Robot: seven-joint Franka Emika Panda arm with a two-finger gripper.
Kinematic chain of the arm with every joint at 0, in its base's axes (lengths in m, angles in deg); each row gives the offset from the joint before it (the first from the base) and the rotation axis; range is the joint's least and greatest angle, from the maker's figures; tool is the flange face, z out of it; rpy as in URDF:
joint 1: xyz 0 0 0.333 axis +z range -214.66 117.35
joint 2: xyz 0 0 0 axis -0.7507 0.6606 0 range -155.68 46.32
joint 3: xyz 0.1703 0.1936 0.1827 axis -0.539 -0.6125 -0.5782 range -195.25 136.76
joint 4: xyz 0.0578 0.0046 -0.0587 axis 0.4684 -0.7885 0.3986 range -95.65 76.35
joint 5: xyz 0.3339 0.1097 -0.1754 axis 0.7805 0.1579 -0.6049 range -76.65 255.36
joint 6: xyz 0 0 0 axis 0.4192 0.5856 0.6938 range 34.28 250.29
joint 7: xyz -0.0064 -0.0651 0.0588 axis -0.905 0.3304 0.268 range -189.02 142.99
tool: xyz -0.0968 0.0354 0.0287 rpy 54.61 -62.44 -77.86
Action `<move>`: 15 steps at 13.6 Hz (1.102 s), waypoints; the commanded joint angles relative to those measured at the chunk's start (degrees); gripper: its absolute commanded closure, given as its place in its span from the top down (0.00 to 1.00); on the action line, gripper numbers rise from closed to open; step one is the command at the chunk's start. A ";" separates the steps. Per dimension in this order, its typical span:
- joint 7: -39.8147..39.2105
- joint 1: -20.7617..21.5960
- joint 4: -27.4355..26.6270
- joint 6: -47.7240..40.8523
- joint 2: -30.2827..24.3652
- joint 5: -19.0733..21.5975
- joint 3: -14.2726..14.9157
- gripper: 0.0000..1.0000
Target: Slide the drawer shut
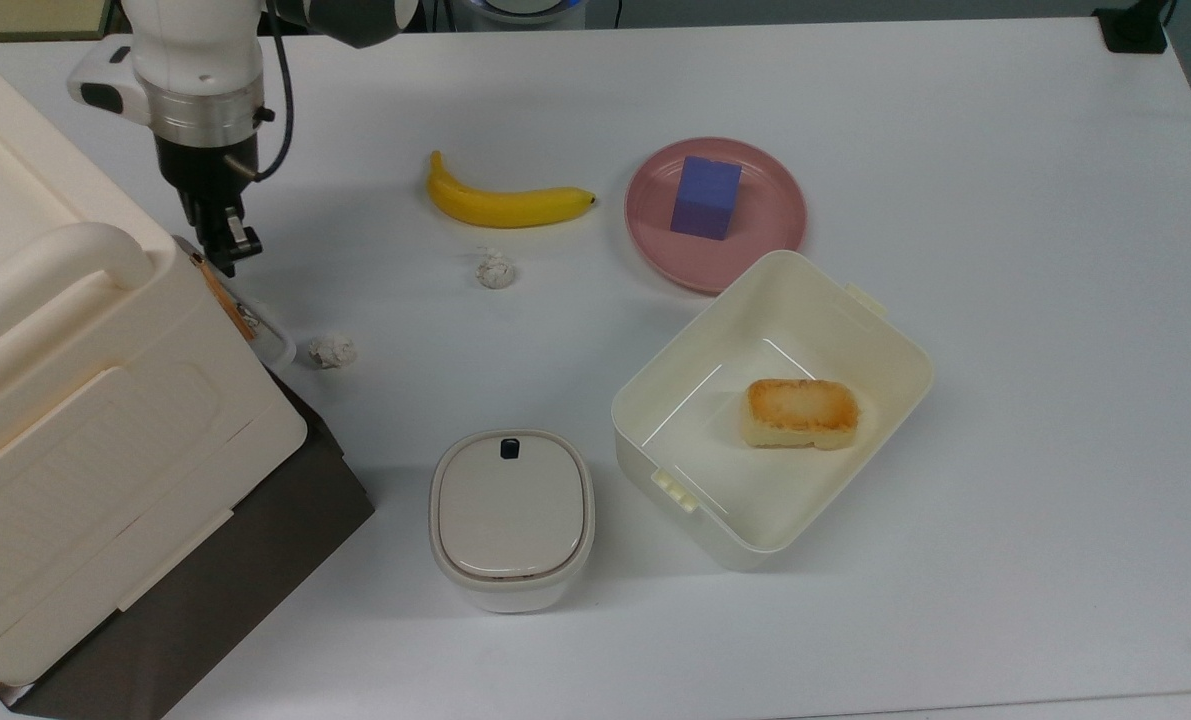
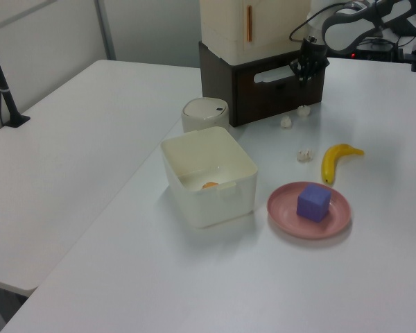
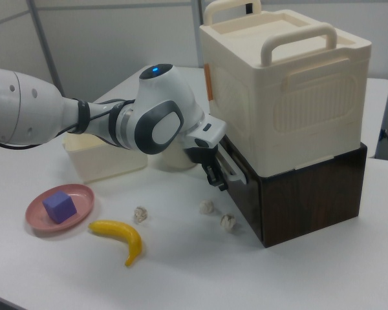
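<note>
We find the drawer (image 2: 281, 83), its dark brown front panel carrying a white loop handle (image 2: 272, 71), sitting flush or very nearly flush with the face of the dark brown wooden cabinet (image 3: 310, 187). In the top view no light-wood tray shows beyond the cabinet edge, and the handle's corner alone peeks out from under the big cream plastic case with carry handles (image 3: 284, 84) stacked on top. We judge the closing essentially done, with at most a last seating push left.

The black two-finger pincer (image 1: 223, 240) sits right at the handle, at the end of it that lies on the left view's right; its fingers are pressed together, but we cannot tell whether it touches the loop or only sits against the panel.

We expect the drawer to be light and stiff, running straight on its guides. The flat front panel is the sound place to press, near its middle so the tray does not skew; the thin plastic loop looks more flexible and is better for pulling than for pushing. The heavy-looking case above should keep the cabinet from sliding on the white tabletop (image 1: 1005, 300) under a firm push.

Two small crumpled white paper balls (image 3: 207, 206) lie on the tabletop just in front of the cabinet, low enough that we think they will not foul the panel.
</note>
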 commanded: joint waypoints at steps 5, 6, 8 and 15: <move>-5.46 -0.75 0.79 -7.96 -0.38 -1.87 0.28 0.00; -7.15 -0.49 0.97 -11.68 -1.34 -1.61 0.10 0.00; -10.49 0.22 2.19 -20.91 -3.81 -1.08 -1.92 0.00; -25.26 0.31 14.75 -47.39 -7.76 11.03 -5.79 0.00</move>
